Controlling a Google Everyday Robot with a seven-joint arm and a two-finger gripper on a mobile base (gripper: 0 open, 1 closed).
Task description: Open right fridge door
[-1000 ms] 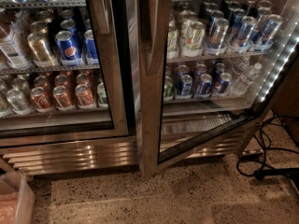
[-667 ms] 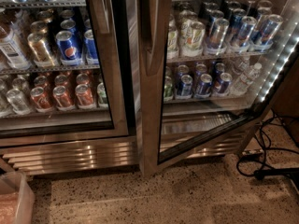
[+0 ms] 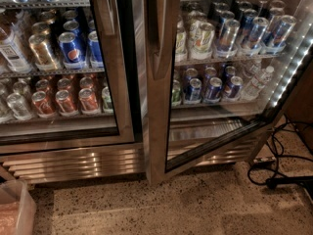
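The right fridge door [image 3: 157,131] is a glass pane in a wide brushed-steel frame. It stands ajar: its left edge has swung out toward the camera, and its bottom rail [image 3: 215,143] runs diagonally back to the right. Its long steel handle [image 3: 155,38] runs down the frame at the top. Behind the glass, cans [image 3: 213,88] line the lit shelves. The gripper is out of view, and no part of the arm shows.
The left fridge door [image 3: 122,82] is shut over blue Pepsi and orange cans [image 3: 73,48]. A steel grille [image 3: 73,163] runs along the base. Black cables [image 3: 281,173] lie on the speckled floor at right. A translucent bin [image 3: 17,212] sits at bottom left.
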